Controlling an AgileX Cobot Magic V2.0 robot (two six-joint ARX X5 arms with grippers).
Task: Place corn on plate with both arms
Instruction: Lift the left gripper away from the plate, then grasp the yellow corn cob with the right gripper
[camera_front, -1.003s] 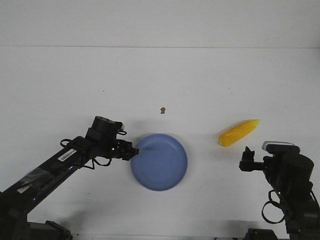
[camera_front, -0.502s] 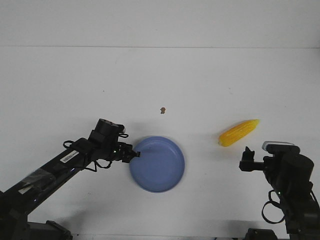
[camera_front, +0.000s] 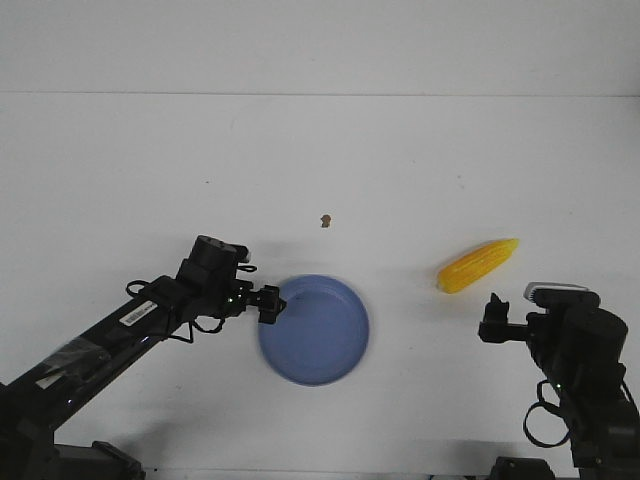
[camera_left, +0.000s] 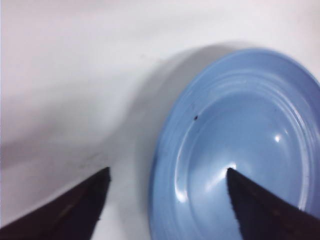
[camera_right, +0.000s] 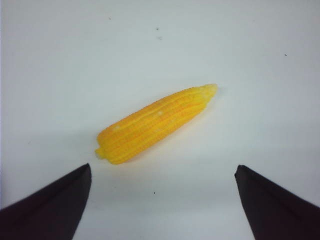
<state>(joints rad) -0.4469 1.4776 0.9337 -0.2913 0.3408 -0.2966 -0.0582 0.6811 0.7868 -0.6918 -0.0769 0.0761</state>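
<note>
Blue and shallow, the plate (camera_front: 314, 330) sits near the front edge of the white bench (camera_front: 400, 160), a little left of its middle, and it has slid slightly leftward over the last second. The left gripper (camera_front: 268, 303), which a moment earlier pinched the plate's left rim, now hangs just beside that rim; in the left wrist view its fingers (camera_left: 70, 212) are spread wide, one over bare bench and one over the dish, holding nothing. That release suggests the plate is where it is meant to stay, so the left arm's share looks finished. At the front right corner the right gripper (camera_front: 492, 318) has not moved; its jaws stand wide apart and empty, aimed at the corn (camera_front: 478, 265), which lies untouched just beyond it, well apart from the plate, tip pointing toward the right edge. The corn's pickup is judged the step left. Farther back, a small brown speck (camera_front: 325, 221) marks mid-bench
</note>
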